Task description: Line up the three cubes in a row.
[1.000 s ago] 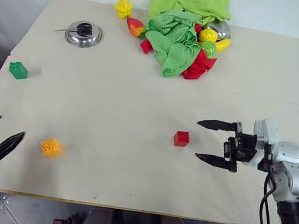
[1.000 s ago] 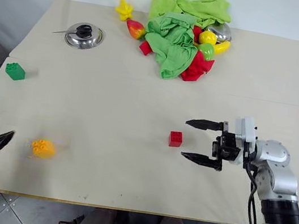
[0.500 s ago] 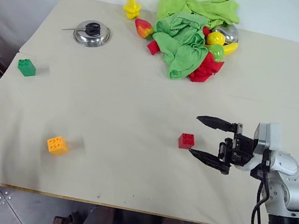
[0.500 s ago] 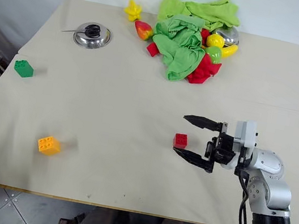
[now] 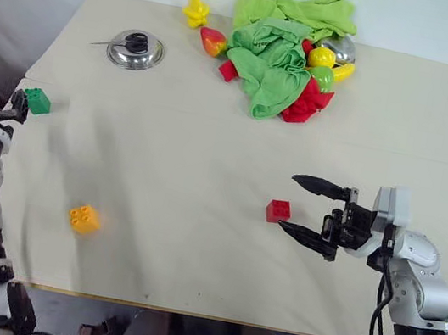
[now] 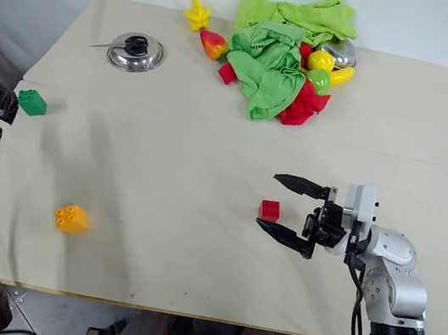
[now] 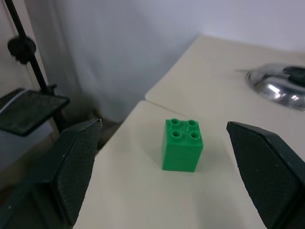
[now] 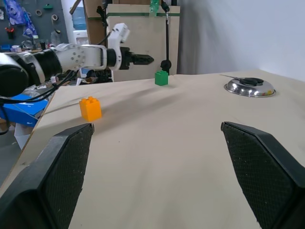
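The left gripper is spread wide and holds nothing. It is aimed at the green cube, which stands close to the left edge of the desk; in the left wrist view the cube sits between the two open fingers but apart from both. I judge this the main danger: if one finger touches the cube before the other, the cube may be pushed over the near edge and fall to the floor.

The orange-yellow cube lies alone near the front left of the desk, well apart from the other two.

The red cube is well below the right gripper, which is also spread and empty. A closing there would pass above the cube instead of gripping it. The three cubes are far from any row.
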You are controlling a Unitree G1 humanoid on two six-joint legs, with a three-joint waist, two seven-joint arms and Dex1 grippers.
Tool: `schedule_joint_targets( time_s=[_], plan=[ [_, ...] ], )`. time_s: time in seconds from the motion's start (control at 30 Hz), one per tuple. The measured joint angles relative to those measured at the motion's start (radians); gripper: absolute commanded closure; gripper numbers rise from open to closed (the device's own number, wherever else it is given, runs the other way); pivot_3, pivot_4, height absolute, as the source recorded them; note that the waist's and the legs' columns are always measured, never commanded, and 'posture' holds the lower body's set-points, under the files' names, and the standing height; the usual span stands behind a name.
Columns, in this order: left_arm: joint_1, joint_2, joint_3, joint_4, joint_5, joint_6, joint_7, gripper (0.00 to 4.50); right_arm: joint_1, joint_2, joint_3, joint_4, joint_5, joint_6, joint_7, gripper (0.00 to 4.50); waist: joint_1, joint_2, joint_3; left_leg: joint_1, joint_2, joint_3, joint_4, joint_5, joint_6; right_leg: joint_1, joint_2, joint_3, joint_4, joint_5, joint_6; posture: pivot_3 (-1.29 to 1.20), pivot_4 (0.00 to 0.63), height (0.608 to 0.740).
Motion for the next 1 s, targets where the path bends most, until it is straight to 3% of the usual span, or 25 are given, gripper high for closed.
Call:
schedule_joint_targets(
  time_s=[0.27,0.6,0.7,0.93,1.0],
  plan=[
    [-0.257,0.104,-0.096,0.378,0.071,0.005,-0.060,0.00,0.026,0.015,0.001,-0.034,-0.003,0.001,-0.021,0.02,-0.006,-0.001,0.000,0.000,-0.006,0.000,0.000,0.000,0.000,0.000,0.000,0.000,0.000,0.000,0.000,0.00,0.150,0.740],
    [-0.360,0.120,-0.154,0.673,0.120,-0.071,-0.120,0.00,0.028,0.061,0.001,-0.061,-0.008,-0.004,-0.074,0.02,-0.008,-0.003,0.000,0.000,-0.006,0.000,0.000,0.000,-0.001,0.000,0.000,0.000,0.000,0.000,0.000,0.00,0.150,0.740],
    [-0.377,0.120,-0.162,0.709,0.127,-0.101,-0.121,0.59,0.028,0.078,0.001,-0.060,-0.030,-0.024,-0.099,0.00,-0.008,-0.003,0.000,0.000,-0.006,0.000,0.000,0.000,0.000,0.000,0.000,0.000,0.001,0.000,0.000,0.00,0.150,0.740],
    [-0.383,0.120,-0.181,0.757,0.138,-0.161,-0.136,2.83,0.029,0.110,0.000,-0.042,-0.056,-0.058,-0.149,0.00,-0.008,-0.003,0.000,0.000,-0.006,-0.001,0.000,0.000,0.000,0.000,0.000,0.000,0.001,0.000,0.000,0.00,0.150,0.740],
    [-0.384,0.120,-0.184,0.758,0.139,-0.177,-0.151,3.05,0.031,0.110,0.000,-0.042,-0.056,-0.066,-0.154,0.00,-0.008,-0.003,0.000,0.000,-0.006,-0.001,0.000,0.000,0.000,0.000,0.000,0.000,0.001,0.000,0.000,0.00,0.150,0.740]
  ],
)
